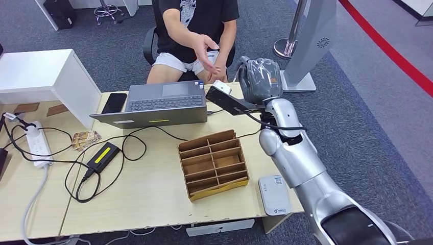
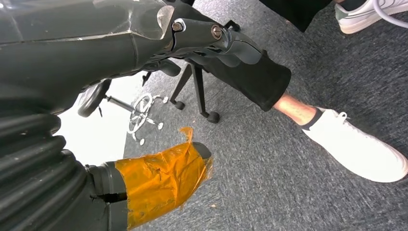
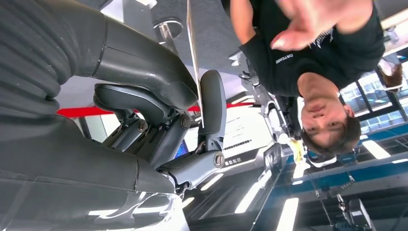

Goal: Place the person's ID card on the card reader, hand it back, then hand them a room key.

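My right hand point(image 1: 260, 76) is raised past the table's far edge, toward the seated person point(image 1: 196, 20). In the right wrist view the hand point(image 3: 159, 110) pinches a thin card point(image 3: 194, 57), seen edge-on, between thumb and a finger. The person's open hand point(image 3: 312, 19) reaches toward it, a short gap away, and is also seen over the laptop point(image 1: 204, 51). The white card reader point(image 1: 274, 194) lies at the table's near right corner with nothing on it. My left hand point(image 2: 144, 96) hangs over the floor, holding nothing, its fingers apart from the orange-taped thumb point(image 2: 163, 178).
A wooden slotted box point(image 1: 213, 163) sits mid-table beside my right arm. A laptop point(image 1: 163, 104), phone point(image 1: 114, 102), power adapter point(image 1: 103, 155), cables and power strip point(image 1: 37, 143) lie to the left. A white cabinet point(image 1: 46, 76) stands far left. A person's shoe point(image 2: 356, 149) is near my left hand.
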Robot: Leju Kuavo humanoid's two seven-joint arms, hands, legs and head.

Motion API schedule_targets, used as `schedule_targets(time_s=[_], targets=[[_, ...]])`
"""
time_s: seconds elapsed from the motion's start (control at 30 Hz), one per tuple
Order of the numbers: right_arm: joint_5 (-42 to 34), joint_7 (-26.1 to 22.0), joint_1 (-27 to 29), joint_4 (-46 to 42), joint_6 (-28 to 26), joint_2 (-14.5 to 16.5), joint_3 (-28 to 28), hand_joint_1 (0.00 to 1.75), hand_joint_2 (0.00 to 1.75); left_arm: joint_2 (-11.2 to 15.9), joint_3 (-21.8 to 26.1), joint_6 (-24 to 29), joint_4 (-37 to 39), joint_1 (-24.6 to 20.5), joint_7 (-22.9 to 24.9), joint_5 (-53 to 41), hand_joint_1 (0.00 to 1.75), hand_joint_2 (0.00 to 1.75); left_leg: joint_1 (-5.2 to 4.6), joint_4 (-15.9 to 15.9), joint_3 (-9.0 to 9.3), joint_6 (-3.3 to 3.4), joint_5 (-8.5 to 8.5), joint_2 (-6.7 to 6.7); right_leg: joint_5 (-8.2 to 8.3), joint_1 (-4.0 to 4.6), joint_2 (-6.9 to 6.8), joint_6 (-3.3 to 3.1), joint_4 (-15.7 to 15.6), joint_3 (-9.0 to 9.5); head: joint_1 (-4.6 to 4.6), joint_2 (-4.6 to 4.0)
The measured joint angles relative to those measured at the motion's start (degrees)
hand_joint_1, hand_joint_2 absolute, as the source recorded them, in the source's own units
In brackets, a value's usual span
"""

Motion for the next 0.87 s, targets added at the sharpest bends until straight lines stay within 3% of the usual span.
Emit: schedule_targets(time_s=[0.2,0.5,0.53,0.63,0.67,0.87], targets=[[1.5,3.8,-3.3,5.7,0.2,1.0,-1.2,1.75,1.75,0.1,1.3,0.4,1.5,-0.8,-0.2,-2.3,0.0,1.75,0.0,0.0,-0.01,-0.02,0.02,0.03,0.03,0.0,0.02,0.01,0.0,-0.02,0.0,-0.01],[2.0,3.9,-5.3,12.6,-0.2,3.2,-2.7,1.75,1.75,0.4,3.2,1.2,3.4,-1.8,-0.4,-2.9,0.0,1.75,0.0,0.0,-0.02,-0.04,0.03,0.03,0.05,0.0,0.05,0.0,0.0,-0.06,-0.01,-0.01],[1.8,3.7,-5.2,12.9,-0.2,3.4,-2.7,1.6,1.75,0.4,3.2,1.2,3.4,-1.8,-0.4,-2.8,0.0,1.75,0.0,0.0,-0.03,-0.04,0.03,0.03,0.04,0.0,0.05,0.0,0.0,-0.08,0.0,-0.01],[1.2,3.2,-5.0,13.3,-0.1,4.0,-2.8,0.29,1.75,0.4,3.3,1.2,3.5,-1.8,0.0,-2.4,0.0,1.75,0.0,0.0,-0.06,-0.04,0.03,0.02,0.04,0.0,0.05,0.01,0.0,-0.1,0.0,0.0],[1.0,3.1,-4.8,13.3,-0.1,4.2,-2.8,0.0,1.75,0.4,3.3,1.2,3.5,-1.8,0.1,-2.3,0.0,1.75,0.0,0.0,-0.07,-0.04,0.03,0.03,0.04,0.0,0.05,0.01,0.0,-0.11,-0.01,0.01],[-2.3,1.5,-3.0,13.5,-1.0,4.6,-3.3,0.0,1.75,0.4,3.2,1.4,3.5,-1.8,0.7,-0.3,0.0,1.75,0.0,0.0,-0.08,-0.03,0.02,0.03,0.03,0.0,0.06,0.02,0.0,-0.13,0.0,0.0]])
